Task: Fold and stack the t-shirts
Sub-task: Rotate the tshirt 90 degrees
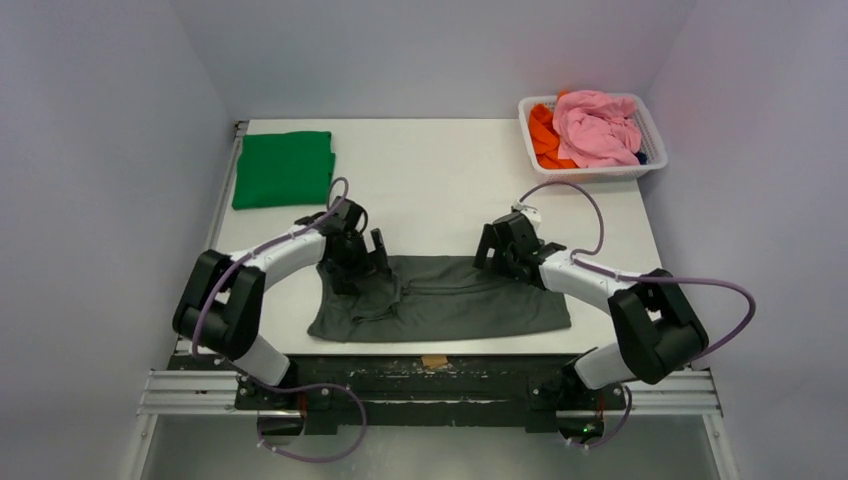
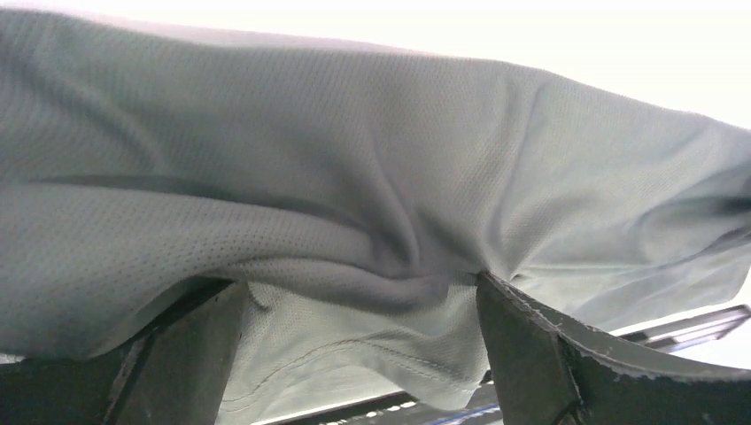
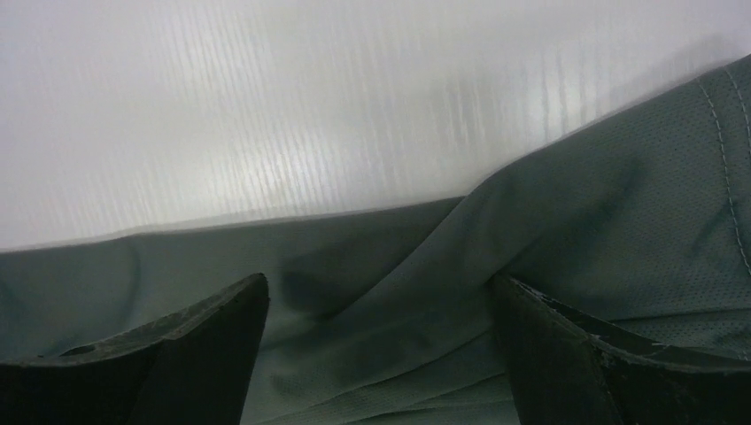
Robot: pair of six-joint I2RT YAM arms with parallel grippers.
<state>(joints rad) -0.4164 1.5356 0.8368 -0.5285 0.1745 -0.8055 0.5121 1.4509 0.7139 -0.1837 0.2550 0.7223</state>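
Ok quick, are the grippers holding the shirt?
Left gripper: open, grey shirt loose between its fingers.
Right gripper: open above the shirt, holding nothing.

One grey t-shirt (image 1: 450, 300), one green t-shirt (image 1: 283, 168), one basket (image 1: 600, 171).

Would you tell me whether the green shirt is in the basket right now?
No, the green shirt lies folded at the far left, well apart from the basket at the far right.
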